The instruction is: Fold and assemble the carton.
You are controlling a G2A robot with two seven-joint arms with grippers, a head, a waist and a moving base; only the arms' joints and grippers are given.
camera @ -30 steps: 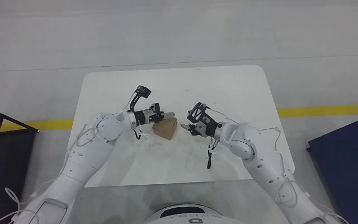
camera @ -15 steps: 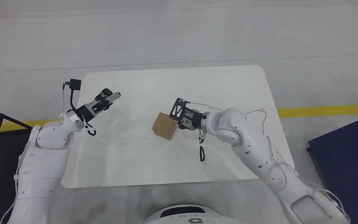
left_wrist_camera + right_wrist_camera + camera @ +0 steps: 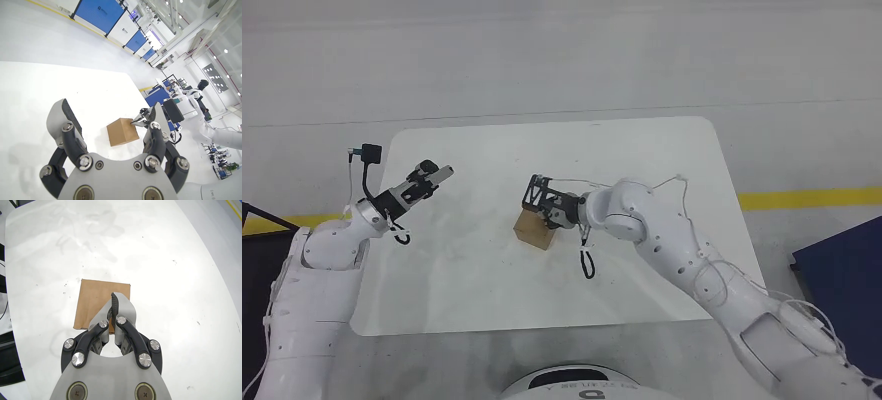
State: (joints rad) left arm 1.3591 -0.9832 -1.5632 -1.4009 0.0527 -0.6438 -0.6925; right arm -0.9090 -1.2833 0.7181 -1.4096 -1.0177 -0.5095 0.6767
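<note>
So: right gripper [image 3: 542, 208] closed with its tips on the carton [image 3: 535, 230]; left gripper [image 3: 435, 173] wide open, well apart from it.
Right arm bends in across the table [image 3: 662, 160], wrist aimed at the carton, fingers pressed together with nothing between them. Right wrist view: the carton's closed, flat top face lies directly under the fingertips. Left wrist view gives the side-on look the other lacks: the closed tips meet the carton's top edge on the side away from the left fingers, and the box sits square on the table. Left arm is held out to its own side above the table, with the carton well ahead of its spread fingers.
</note>
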